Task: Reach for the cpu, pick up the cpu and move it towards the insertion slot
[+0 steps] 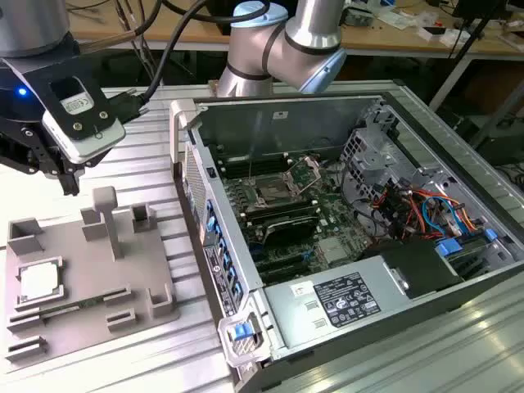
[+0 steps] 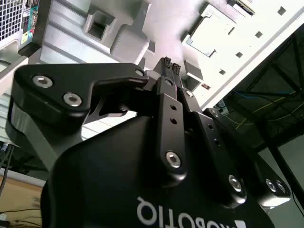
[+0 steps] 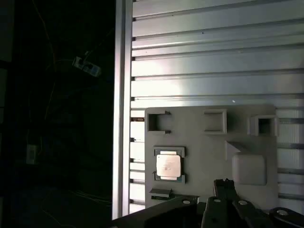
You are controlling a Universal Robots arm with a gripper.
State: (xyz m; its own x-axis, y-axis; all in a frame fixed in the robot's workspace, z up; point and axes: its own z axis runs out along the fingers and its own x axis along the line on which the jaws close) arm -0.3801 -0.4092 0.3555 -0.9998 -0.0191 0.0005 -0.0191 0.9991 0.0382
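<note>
The pincer [image 2: 171, 64] hangs over the counter [image 1: 139, 176], its fingertips clenched together with nothing between them. The cpu [image 1: 39, 282] lies flat in a recess of the grey plate [image 1: 82, 254], apart from the pincer. The insertion slot [image 1: 274, 190] sits inside the open computer case [image 1: 270, 123], at the exterior view's right.

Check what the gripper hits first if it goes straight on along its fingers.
Most likely the grey plastic plate, on bare surface between a raised block and the cpu. The gripper is not lined up on the cpu itself. Depth is unclear, so this is an estimate.
</note>
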